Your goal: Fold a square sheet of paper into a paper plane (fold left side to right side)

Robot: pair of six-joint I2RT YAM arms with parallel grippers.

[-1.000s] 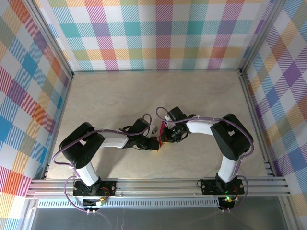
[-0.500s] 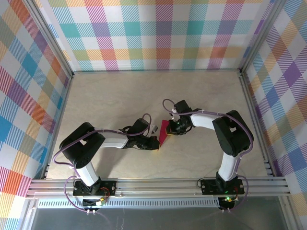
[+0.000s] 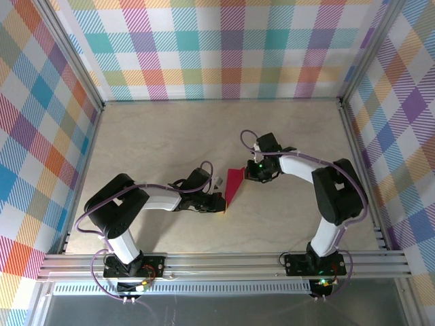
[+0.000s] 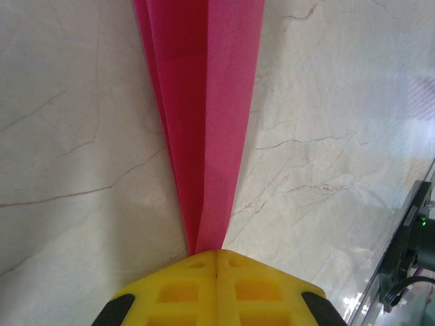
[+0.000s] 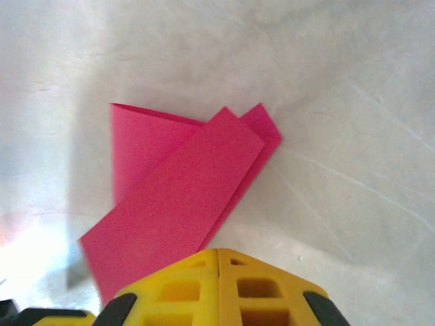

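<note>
The magenta-pink paper plane (image 3: pixel 234 183) is a narrow creased dart slanting up to the right at mid-table. My left gripper (image 3: pixel 219 204) is shut on its pointed lower end. In the left wrist view the folded layers (image 4: pixel 204 102) fan away from the closed yellow jaws (image 4: pixel 216 255). My right gripper (image 3: pixel 252 174) sits just right of the wide end, shut and holding nothing. In the right wrist view the wide end (image 5: pixel 177 190) lies ahead and left of the closed jaws (image 5: pixel 217 252), its near corner slipping behind the left finger.
The pale marbled tabletop (image 3: pixel 170 136) is ringed by plaid walls and aluminium posts. A metal rail (image 3: pixel 224 261) runs along the near edge by the arm bases. Open table lies behind and to both sides of the arms.
My right gripper has drawn back up and to the right, off the paper. The plane's wide end has stayed about where it was. The left arm has stayed put.
</note>
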